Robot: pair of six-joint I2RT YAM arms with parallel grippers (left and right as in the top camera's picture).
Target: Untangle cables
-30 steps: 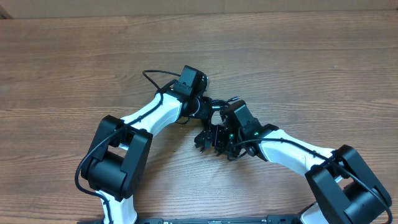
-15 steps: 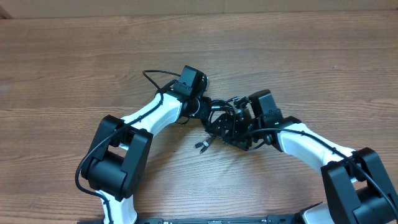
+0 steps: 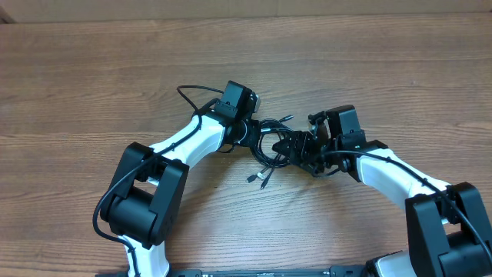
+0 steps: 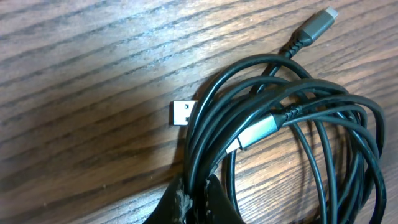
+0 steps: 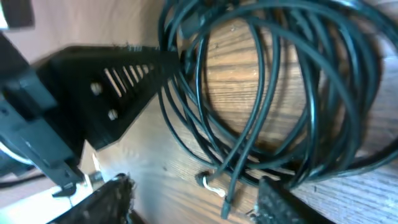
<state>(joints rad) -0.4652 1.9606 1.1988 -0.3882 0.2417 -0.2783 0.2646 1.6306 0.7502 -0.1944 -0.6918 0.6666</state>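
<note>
Tangled cables lie coiled on the worktop between your two arms. Your left fingers are pressed together, pinching several strands at the coil's edge. Your right fingers are spread at the coil's other side, gripping nothing.

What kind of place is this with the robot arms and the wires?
Probably a robot lab or test bench, though only the tabletop shows. The clues: a wood-grain table, a white-and-black left arm and right arm mounted at one edge, and a tangle of black cables between them.
</note>
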